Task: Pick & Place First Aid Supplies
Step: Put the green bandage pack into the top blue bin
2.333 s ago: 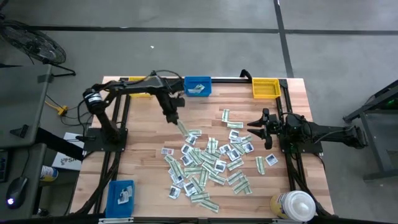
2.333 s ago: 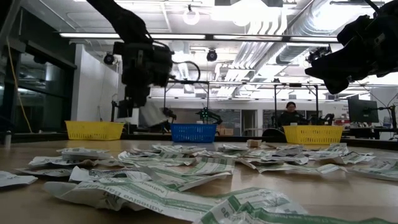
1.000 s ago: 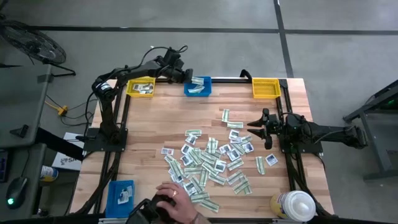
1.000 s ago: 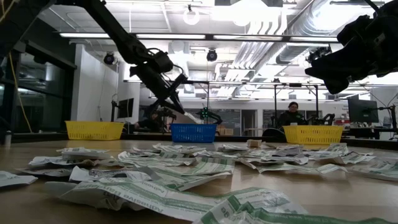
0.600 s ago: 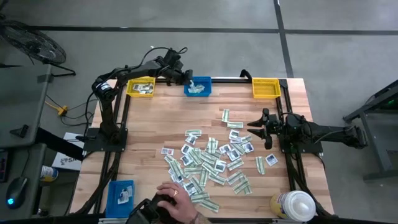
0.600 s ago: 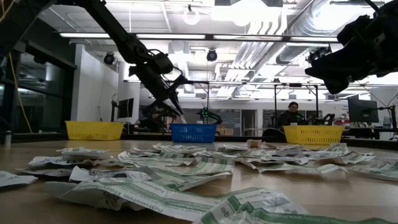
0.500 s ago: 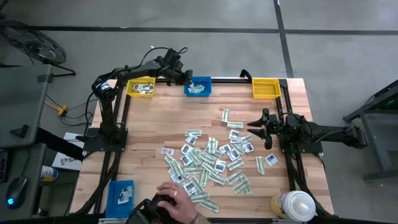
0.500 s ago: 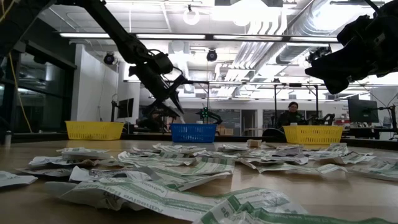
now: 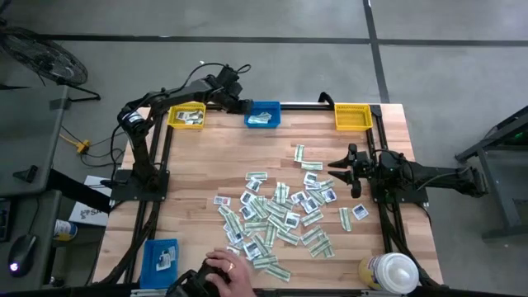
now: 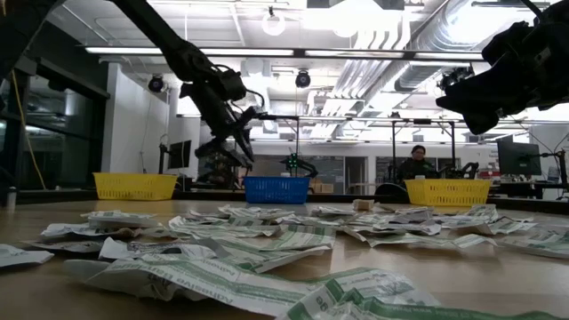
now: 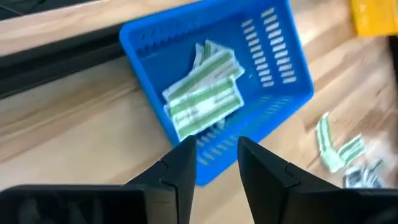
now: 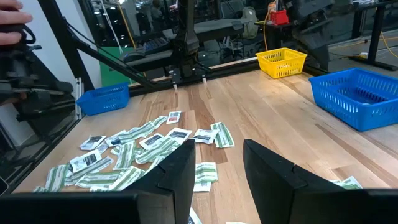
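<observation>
The first aid supplies (image 9: 280, 210) are many small flat packets, white squares and green-and-white strips, lying loose on the middle of the wooden table (image 9: 198, 165). More green-and-white strips (image 11: 205, 96) lie in the blue bin (image 9: 276, 120) at the far edge. My left gripper (image 9: 242, 106) hangs open just left of that bin, slanting down, with nothing between its fingers (image 11: 180, 168). My right gripper (image 9: 337, 171) waits open at the table's right side, level, above the packets (image 12: 155, 140).
A yellow bin (image 9: 187, 115) holding packets stands at the far left and another yellow bin (image 9: 352, 117) at the far right. A second blue bin (image 9: 161, 257) sits near left, a white-capped bottle (image 9: 392, 272) near right. A person's hand (image 9: 223, 272) reaches over the near edge.
My left gripper has opened over the far blue bin and let go of a green-and-white strip, which has fallen into the bin. The gripper has then rolled and drawn back a little toward the table's left. The person's hand at the near edge has shifted slightly.
</observation>
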